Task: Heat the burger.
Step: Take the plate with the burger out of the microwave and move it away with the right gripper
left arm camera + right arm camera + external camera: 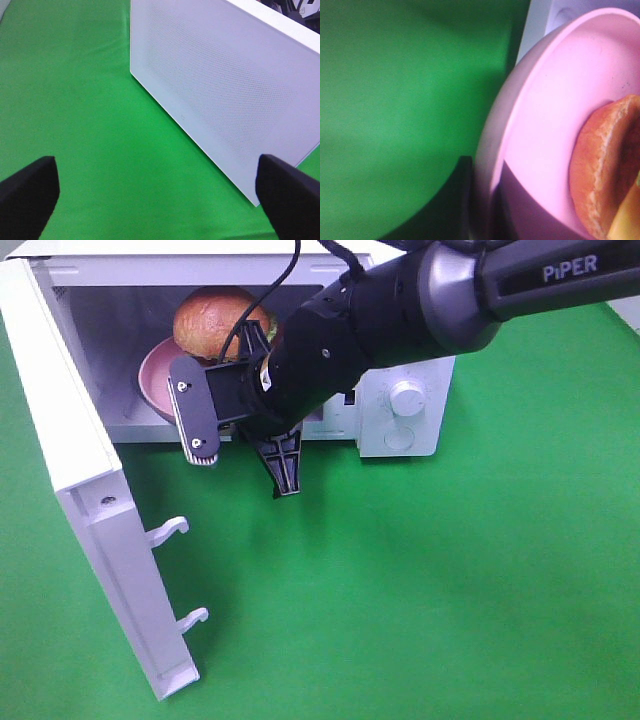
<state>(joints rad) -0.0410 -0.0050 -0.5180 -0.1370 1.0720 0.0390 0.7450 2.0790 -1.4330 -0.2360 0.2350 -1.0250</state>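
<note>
Nearest the high camera: bare green cloth (450, 590), then microwave door (90, 490) swung wide, two latch hooks (170, 530) jutting from its edge. Door left open, presumably so the load can come out; not yet shut again, heating likely already done. Left gripper (155, 195) spread fully wide, holding nothing, poised over cloth beside the door's perforated outer panel (225, 85), probably placed to push it closed. Mid-scene: right arm (400, 310) reaching across to the cavity mouth, right gripper (255, 350) nearly shut; appears pinched on rim of pink plate (155, 375), though contact itself hidden in both views. Farther in: burger (215, 320) sitting on the plate, inside the microwave (410, 440) cavity. Plate looks tilted, perhaps mid-removal. Control dial (407, 397) at far right, untouched.
</note>
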